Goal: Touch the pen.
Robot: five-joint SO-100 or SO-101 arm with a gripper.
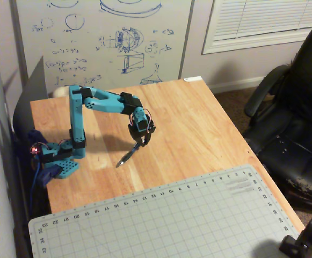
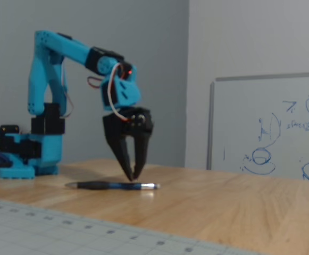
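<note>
1. The black tool (image 2: pixel 133 177), jaws nearly clenched and grasping nothing, points down at the worktop (image 2: pixel 223 207).
2. The pen (image 2: pixel 111 185) lies flat just below its tips; contact is unclear.
3. Both views show the cutting mat (image 1: pixel 198 220).

The arm (image 2: pixel 53 58) is bright turquoise plastic with black servo blocks at its joints. Its gripper (image 2: pixel 132 174) has black, tapering fingers. Thin pale cables loop near the wrist, where a small red light glows, and another on the base (image 1: pixel 59 161).

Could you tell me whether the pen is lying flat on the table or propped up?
Lying flat: the slim dark blue-grey pen rests lengthwise on the wooden table, beneath the black gripper.
</note>
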